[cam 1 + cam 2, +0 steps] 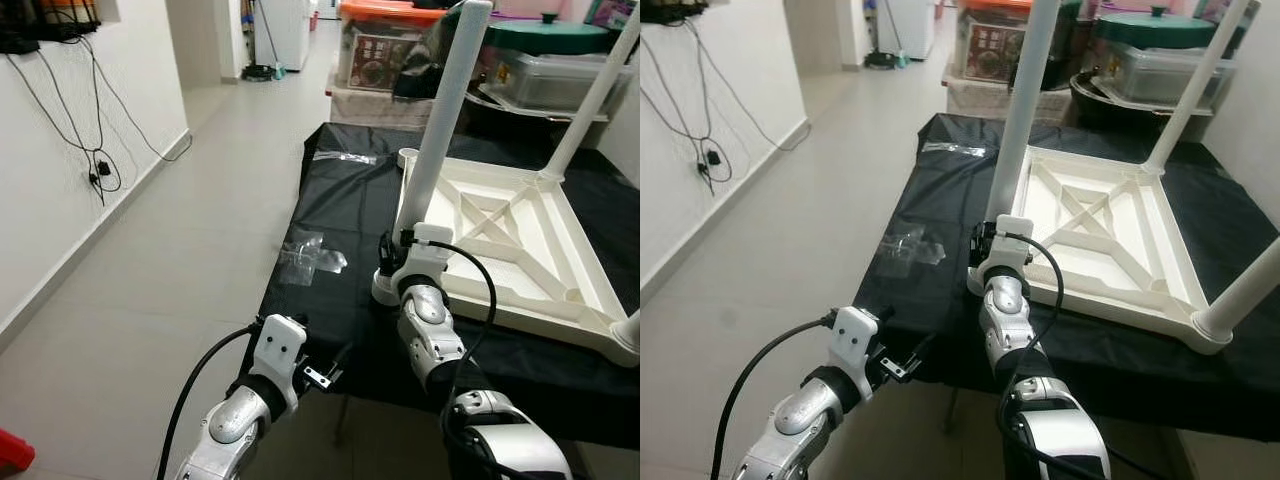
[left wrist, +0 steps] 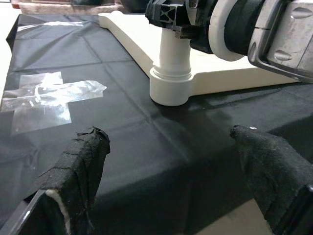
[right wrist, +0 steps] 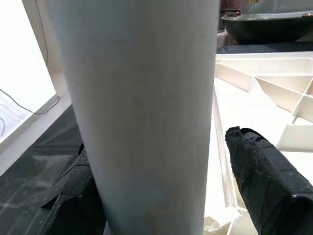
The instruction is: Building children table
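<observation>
Tabletop (image 1: 505, 235) lies upside down on black cloth (image 1: 330, 200), near-corner leg (image 1: 440, 120) upright in socket. Right gripper (image 3: 161, 196) spread around leg's base, contact unclear. Left gripper (image 2: 176, 181) released, low at cloth edge. Plastic looks light, stiff, smooth; grip low. Clear tape strips on cloth just beside; storage bins (image 1: 540, 65) behind.

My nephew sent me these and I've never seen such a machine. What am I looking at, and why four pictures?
It is a walking robot with two silver arms ending in black two-finger grippers. Two pictures come from cameras on its head, two from cameras on its wrists. Before it, on a black sheet, lies a white children's table turned upside down, legs pointing up. The right gripper has its fingers either side of the near leg, at its base. The left gripper hangs open at the sheet's near edge. Strips of clear tape are stuck to the sheet nearby.
</observation>
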Tool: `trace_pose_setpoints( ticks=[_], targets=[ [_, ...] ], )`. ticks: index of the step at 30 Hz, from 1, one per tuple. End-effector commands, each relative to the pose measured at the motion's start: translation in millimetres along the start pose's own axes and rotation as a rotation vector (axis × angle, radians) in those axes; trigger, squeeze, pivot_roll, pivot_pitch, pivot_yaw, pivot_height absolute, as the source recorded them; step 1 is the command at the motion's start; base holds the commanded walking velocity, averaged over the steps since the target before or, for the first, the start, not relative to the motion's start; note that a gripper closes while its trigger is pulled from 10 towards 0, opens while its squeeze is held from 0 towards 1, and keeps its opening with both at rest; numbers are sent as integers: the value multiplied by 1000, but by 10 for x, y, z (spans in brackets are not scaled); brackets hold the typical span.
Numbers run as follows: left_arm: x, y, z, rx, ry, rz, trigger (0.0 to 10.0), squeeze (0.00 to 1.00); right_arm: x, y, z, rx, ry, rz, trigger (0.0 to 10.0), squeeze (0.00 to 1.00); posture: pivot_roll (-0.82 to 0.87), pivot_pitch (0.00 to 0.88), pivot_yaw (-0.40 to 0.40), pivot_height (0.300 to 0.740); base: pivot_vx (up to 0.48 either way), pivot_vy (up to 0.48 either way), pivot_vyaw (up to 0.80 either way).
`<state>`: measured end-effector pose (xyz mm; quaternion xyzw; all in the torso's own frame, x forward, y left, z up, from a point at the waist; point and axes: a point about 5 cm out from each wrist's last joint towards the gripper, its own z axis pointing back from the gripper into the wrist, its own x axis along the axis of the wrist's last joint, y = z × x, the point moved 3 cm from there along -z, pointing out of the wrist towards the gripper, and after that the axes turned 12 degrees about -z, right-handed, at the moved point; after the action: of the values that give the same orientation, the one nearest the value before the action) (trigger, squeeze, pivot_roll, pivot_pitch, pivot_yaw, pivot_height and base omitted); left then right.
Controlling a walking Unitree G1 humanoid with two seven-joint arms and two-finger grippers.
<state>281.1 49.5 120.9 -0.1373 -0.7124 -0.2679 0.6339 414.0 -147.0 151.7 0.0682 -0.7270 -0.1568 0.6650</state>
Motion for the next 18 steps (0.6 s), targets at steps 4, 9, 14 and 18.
trace_pose_setpoints(
  ticks=[4,9,14,18],
  targets=[
    [8,2,-16,-5,1,-3,10000,0,-35,-68,31,-12,8,-30,10000,0,53,0,-68,740,0,0,-769],
    [5,6,-17,-5,2,-2,10000,0,-35,-71,55,2,2,-25,10000,0,48,0,-62,740,0,0,-769],
    [0,8,-19,-6,3,-1,10000,0,-89,-13,107,37,13,-40,10000,0,46,0,-59,740,0,0,-769],
    [2,9,-18,-6,2,-2,10000,0,-109,22,124,46,18,-45,10000,0,47,0,-57,740,0,0,-769]
  ],
)
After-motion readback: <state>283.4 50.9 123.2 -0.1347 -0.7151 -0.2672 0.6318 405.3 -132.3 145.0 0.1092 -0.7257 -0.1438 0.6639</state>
